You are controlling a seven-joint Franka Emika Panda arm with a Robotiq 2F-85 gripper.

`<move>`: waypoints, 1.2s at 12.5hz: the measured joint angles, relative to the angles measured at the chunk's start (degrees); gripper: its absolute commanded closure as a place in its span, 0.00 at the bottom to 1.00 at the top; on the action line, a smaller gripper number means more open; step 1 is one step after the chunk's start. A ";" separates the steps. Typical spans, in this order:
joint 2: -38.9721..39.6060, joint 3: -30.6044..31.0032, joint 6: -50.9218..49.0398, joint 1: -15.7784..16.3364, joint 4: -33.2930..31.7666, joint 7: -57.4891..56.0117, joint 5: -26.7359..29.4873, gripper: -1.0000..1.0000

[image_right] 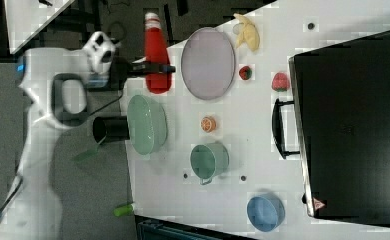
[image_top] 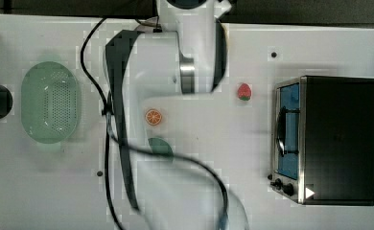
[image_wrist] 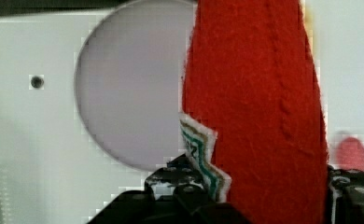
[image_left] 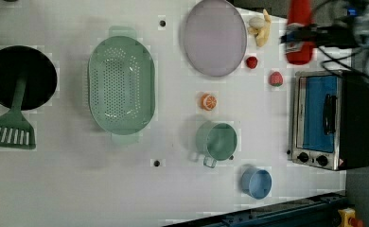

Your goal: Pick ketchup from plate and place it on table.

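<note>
Gripper (image_right: 155, 68) clamped on the ketchup (image_right: 156, 52), both black fingers pressed against the bottle's sides; bottle carried in the air, off the plate (image_right: 208, 62) and lifted clear of the table (image_right: 243, 145), showing in the right view beyond the table's edge, on the far side of the plate from the strawberry. In the left view, ketchup (image_left: 299, 33) held near the top edge, above the toaster oven (image_left: 331, 120), with the gripper (image_left: 300, 34) crossing its middle.

Hidden or unclear: in the top view, white arm (image_top: 142, 96) spread over the middle of the table (image_top: 252, 143), covering whatever lies under it; a teal cup (image_top: 160, 146) half-covered there. In the wrist view, ketchup (image_wrist: 257, 107) cut off by the frame, plate (image_wrist: 129, 93) partly behind it, a red blur off to the side too soft to name.

White worktop with small dark screw holes; dark floor past its edges in the right view.

Label on the bottle: whitish zigzag border with green stripes in the wrist view, lettering not legible.

Green perforated basket (image_left: 121, 85), blue cup (image_left: 257, 182), orange slice (image_left: 208, 101), strawberry (image_left: 276, 78).
</note>
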 measured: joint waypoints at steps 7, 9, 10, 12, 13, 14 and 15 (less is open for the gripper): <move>-15.44 -1.76 0.06 -3.70 -20.48 0.03 0.70 0.43; -15.25 -2.26 5.76 -3.93 -27.75 0.22 0.77 0.43; -14.89 -2.54 9.46 -4.04 -31.45 0.34 0.76 0.43; -13.85 -2.78 17.54 -4.56 -39.17 0.39 0.86 0.43; -12.51 -2.90 21.37 -4.78 -41.74 0.45 0.64 0.43; -10.96 -2.72 24.28 -5.10 -43.76 0.59 0.42 0.43; -9.34 -2.79 27.05 -4.96 -45.66 0.90 0.44 0.43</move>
